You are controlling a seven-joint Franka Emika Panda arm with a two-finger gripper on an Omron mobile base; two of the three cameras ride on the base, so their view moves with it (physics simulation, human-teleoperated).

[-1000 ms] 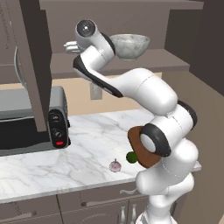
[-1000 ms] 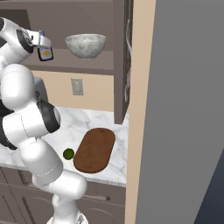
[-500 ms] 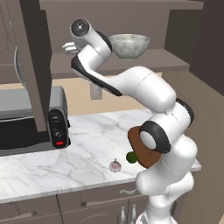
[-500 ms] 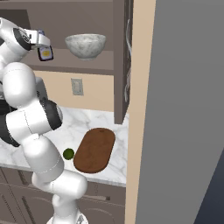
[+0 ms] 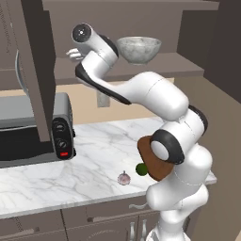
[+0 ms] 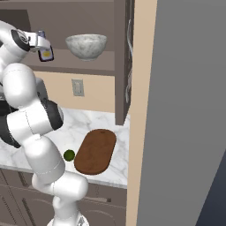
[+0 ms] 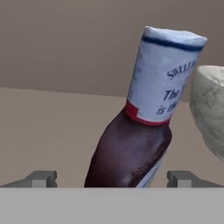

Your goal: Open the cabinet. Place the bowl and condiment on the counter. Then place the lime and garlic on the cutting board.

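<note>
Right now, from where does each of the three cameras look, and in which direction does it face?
Left base view: behind the arm on its left, facing the open cabinet, bowl, garlic; arm rises lower right.
Right base view: behind on its right, facing cutting board, lime; arm rises lower left.
Hand view: on the hand, facing the condiment between the open gripper tips.
All three share the bowl.

Flat, even rendered light; soft shadows inside cabinet (image 6: 88,13); close-up slightly blurry.

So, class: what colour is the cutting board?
Reddish-brown wood, the cutting board shows best in the right base view.
</note>
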